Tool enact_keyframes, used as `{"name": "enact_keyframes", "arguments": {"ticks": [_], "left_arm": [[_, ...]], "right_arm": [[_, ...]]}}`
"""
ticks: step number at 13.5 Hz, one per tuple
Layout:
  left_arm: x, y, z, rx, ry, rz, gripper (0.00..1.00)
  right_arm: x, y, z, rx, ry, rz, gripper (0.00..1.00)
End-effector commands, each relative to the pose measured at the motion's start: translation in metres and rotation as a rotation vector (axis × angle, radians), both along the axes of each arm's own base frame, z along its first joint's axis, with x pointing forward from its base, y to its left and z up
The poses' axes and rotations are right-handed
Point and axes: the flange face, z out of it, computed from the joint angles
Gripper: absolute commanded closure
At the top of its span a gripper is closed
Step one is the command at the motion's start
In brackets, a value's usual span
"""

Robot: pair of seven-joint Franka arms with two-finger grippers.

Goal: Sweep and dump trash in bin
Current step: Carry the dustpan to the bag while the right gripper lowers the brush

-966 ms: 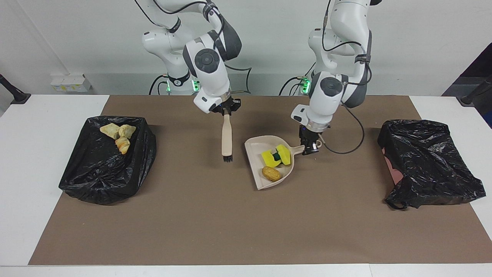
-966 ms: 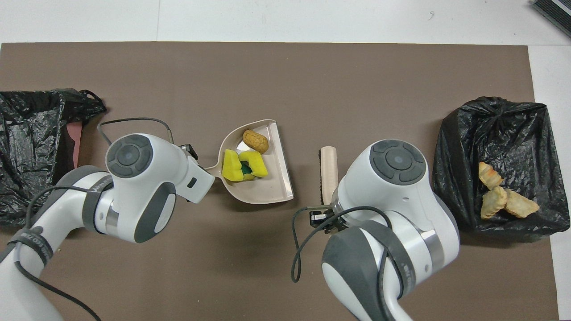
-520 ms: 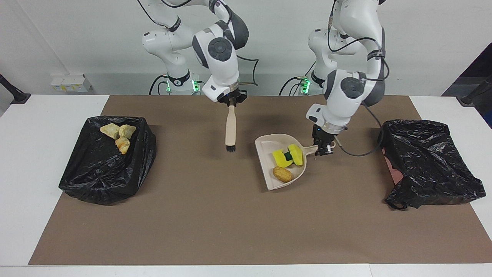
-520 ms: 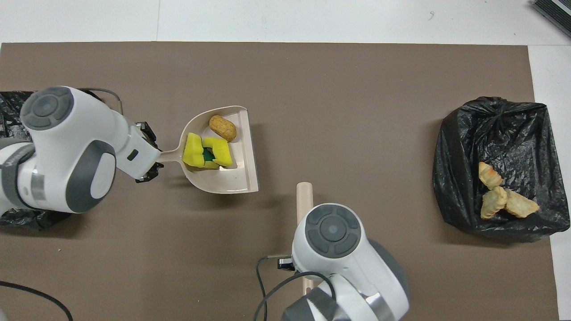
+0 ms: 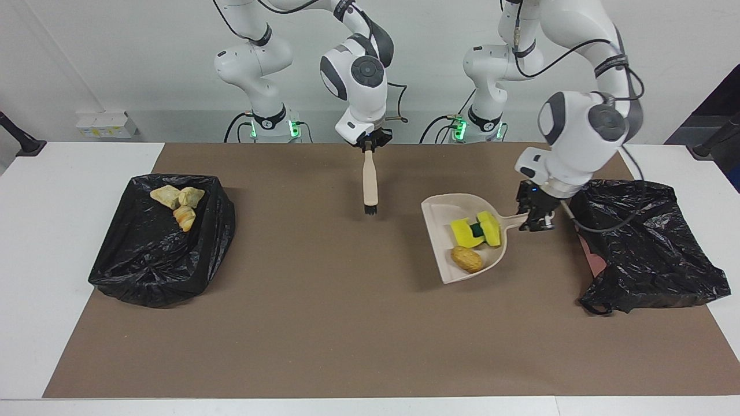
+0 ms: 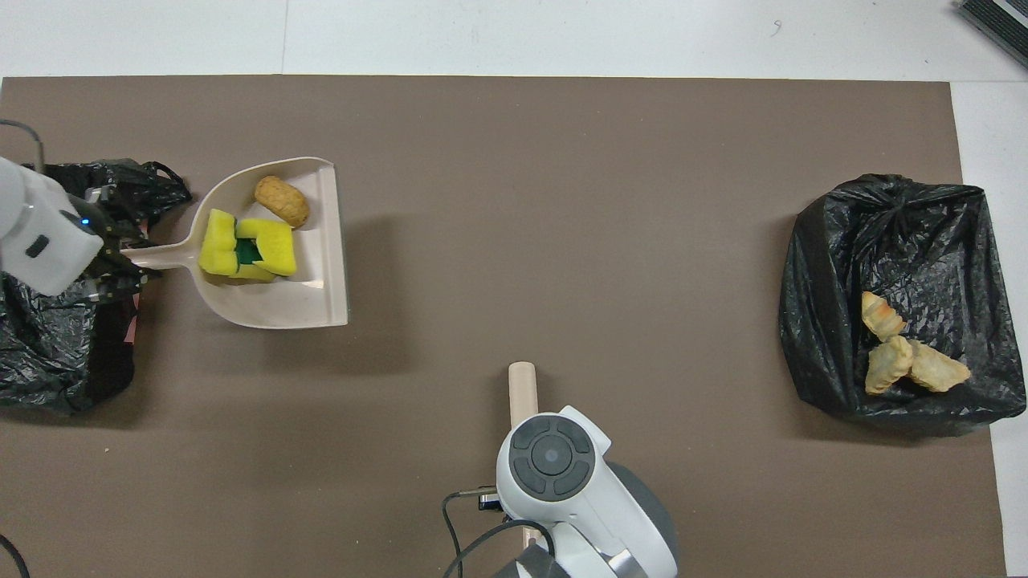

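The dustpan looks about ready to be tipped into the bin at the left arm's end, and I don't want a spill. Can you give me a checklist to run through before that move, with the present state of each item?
1. Left gripper shut on the dustpan handle: ok.
2. Load in the pan, yellow sponge pieces and orange-brown lump, lying inside the open lip: ok.
3. Pan over the black-bagged bin: not ok; it is beside it, over the mat.
4. Bin mouth open to receive: cannot tell; the bag looks crumpled over it.
5. Right gripper shut on the brush, clear of the path: ok.
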Motion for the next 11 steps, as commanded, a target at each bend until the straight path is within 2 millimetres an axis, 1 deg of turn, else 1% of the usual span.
{"name": "enact_keyframes", "arguments": {"ticks": [1,2,3,4,5,6,7,8,9,10,11], "left_arm": [[-0.004,0.067,0.007,-0.014,-0.012,0.002,1.00],[-0.008,0.095,0.011,-0.008,-0.027,0.007,1.00],[-0.016,0.134,0.015,-0.003,-0.040,0.025,1.00],[-0.022,0.172,0.021,0.000,-0.059,0.002,1.00],[-0.019,0.196,0.030,0.009,-0.079,-0.030,1.00],[-0.017,0.215,0.041,0.029,-0.091,-0.038,1.00],[-0.018,0.235,0.040,0.069,-0.061,-0.034,1.00],[-0.014,0.246,0.047,0.114,-0.057,-0.037,1.00],[-0.010,0.253,0.054,0.153,-0.062,-0.039,1.00],[-0.006,0.254,0.056,0.202,-0.060,-0.050,1.00],[-0.004,0.254,0.056,0.244,-0.053,-0.058,1.00]], "right_arm": [[-0.002,0.000,-0.007,0.012,-0.011,-0.025,0.93],[-0.004,-0.001,-0.014,0.009,-0.006,-0.026,0.92],[-0.002,0.000,-0.019,0.017,-0.020,-0.035,0.84],[-0.001,0.001,-0.020,0.023,-0.025,-0.031,0.63],[-0.001,0.001,-0.020,0.023,-0.024,-0.028,0.51],[0.000,0.002,-0.020,0.027,-0.026,-0.019,0.36],[0.003,0.003,-0.021,0.031,-0.026,-0.016,0.17],[0.006,0.005,-0.019,0.034,-0.035,-0.007,0.00],[0.011,0.008,-0.017,0.036,-0.044,-0.005,0.00],[0.019,0.010,-0.013,0.043,-0.055,-0.010,0.00],[0.030,0.011,-0.005,0.050,-0.080,-0.010,0.00]]}}
